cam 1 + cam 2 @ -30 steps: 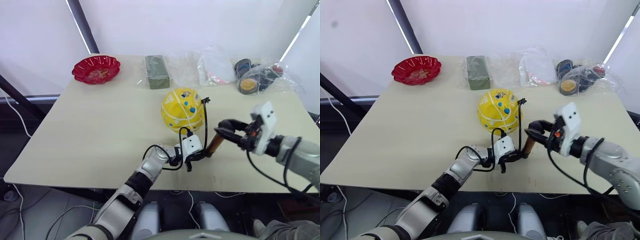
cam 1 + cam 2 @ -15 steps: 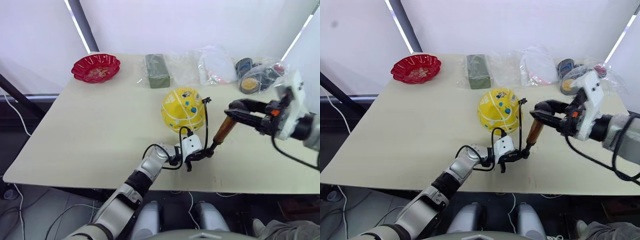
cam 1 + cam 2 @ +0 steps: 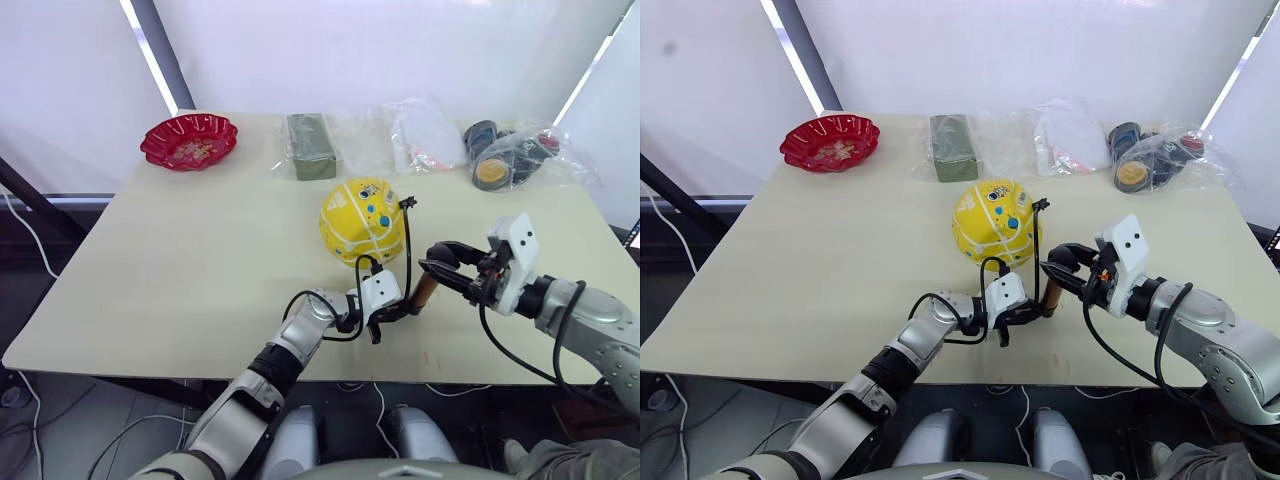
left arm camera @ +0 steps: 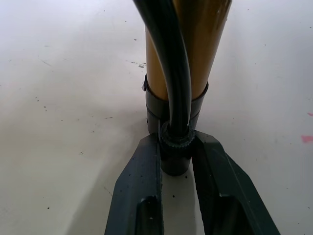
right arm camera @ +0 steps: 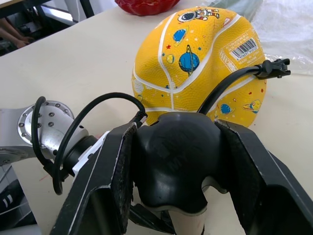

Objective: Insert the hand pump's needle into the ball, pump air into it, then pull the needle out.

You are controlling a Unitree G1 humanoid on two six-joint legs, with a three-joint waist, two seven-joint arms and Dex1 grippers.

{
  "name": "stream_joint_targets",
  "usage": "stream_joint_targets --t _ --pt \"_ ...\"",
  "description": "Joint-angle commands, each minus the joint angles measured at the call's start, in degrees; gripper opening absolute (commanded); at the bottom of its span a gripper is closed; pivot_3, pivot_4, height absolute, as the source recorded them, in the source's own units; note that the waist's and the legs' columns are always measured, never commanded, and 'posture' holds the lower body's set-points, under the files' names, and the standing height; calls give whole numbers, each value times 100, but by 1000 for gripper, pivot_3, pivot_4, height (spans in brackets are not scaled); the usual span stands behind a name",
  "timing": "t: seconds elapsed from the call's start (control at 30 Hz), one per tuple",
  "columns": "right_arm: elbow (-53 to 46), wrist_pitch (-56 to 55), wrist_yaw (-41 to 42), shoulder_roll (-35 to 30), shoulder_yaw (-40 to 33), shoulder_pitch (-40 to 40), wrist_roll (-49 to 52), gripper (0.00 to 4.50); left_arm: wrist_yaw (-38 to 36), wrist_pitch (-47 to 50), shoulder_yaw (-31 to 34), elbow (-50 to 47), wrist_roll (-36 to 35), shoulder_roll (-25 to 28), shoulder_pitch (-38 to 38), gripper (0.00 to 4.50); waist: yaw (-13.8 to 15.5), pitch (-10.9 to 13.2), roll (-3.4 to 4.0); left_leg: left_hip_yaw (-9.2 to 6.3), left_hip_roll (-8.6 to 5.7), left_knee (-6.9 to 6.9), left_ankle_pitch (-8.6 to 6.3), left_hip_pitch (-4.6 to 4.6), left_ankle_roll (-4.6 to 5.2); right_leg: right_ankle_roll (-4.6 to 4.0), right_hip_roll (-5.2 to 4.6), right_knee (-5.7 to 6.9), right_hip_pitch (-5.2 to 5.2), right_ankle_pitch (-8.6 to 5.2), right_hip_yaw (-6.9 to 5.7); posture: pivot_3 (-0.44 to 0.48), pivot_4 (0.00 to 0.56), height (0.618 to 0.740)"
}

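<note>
The left claw, two black fingers at the near middle of the pale tabletop, is clamped on the black base cap of the hand pump, a small pump with a shiny gold-bronze cylinder; the left wrist view shows the fingers pinching the cap where the thin black hose leaves it. Just to its right, the right claw is closed round the pump's black T-handle, a finger on either side of the knob, with the cylinder short between the two claws, so the handle looks pushed most of the way in. Far of both, in the middle of the table, sits the yellow ball with white curved stripes and little blue astronaut prints. The hose loops up to its right flank, where the needle, a small black fitting on the hose end, lies against or just beside the rubber; I can't tell whether the tip is actually seated. This looks like the pumping step. To do it well, I'd say the left claw should pin the base to the table while the right drives the handle straight along the cylinder's axis, with slack in the hose so it doesn't tug the needle sideways. Along the far edge are a red scalloped bowl, a dark green block and clear plastic bags.
</note>
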Motion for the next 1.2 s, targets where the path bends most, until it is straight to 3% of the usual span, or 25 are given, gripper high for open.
stream_joint_targets --t 0.03,0.2,0.33,0.43,0.67,0.83,0.93,1.03,1.2 --pt "-203 306 -68 -263 -835 -317 471 2018 -78 201 -87 341 141 147 226 364 8 12 14 1 -1 -1 0 -5 0 -9 -3 0 -3 5 1 0 150 740" --pt "-205 938 -329 -1122 -2102 -1062 2179 2018 -116 198 -104 345 121 166 241 364 47 41 36 6 -12 -3 -1 -37 1 -8 -8 -3 -27 5 1 0 150 740" --pt "57 1267 -644 -1724 -2520 -1414 3056 2018 -137 184 -112 339 114 190 255 364 52 51 32 -4 -10 -1 -2 -57 3 -8 -10 -9 -39 5 1 0 150 740" --pt "120 1432 -757 -1970 -2433 -1392 3234 2018 -142 183 -115 330 114 196 264 364 50 61 26 -2 -11 1 -2 -62 3 -8 -16 -10 -43 6 6 0 150 740" --pt "91 1243 -764 -1014 -1065 -390 2096 2018 -96 235 -128 258 122 158 317 364 42 19 -34 -18 -6 0 -3 -72 5 -8 -8 -23 -41 6 -2 0 150 740" --pt "342 693 -507 -214 -8 164 766 2010 -48 264 -136 193 125 153 352 364 7 4 -33 -15 -6 0 -3 -38 6 -8 -13 -19 -14 5 1 0 150 740" --pt "441 216 -179 58 264 356 106 2010 -21 279 -131 161 127 154 373 364 1 -2 -21 -15 -4 -11 -4 -11 6 -9 -11 -21 5 3 2 0 150 740" --pt "307 -171 97 209 -33 360 -64 2010 -6 286 -125 133 123 167 386 364 -1 -9 -11 -11 -4 -12 -4 -7 6 -9 -9 -21 5 3 -1 0 150 740" --pt "-98 -30 136 -78 -1133 -176 735 2010 -6 292 -135 66 118 190 435 364 2 22 18 -5 -5 -11 -4 -14 5 -9 -9 -20 0 5 -9 0 150 740"
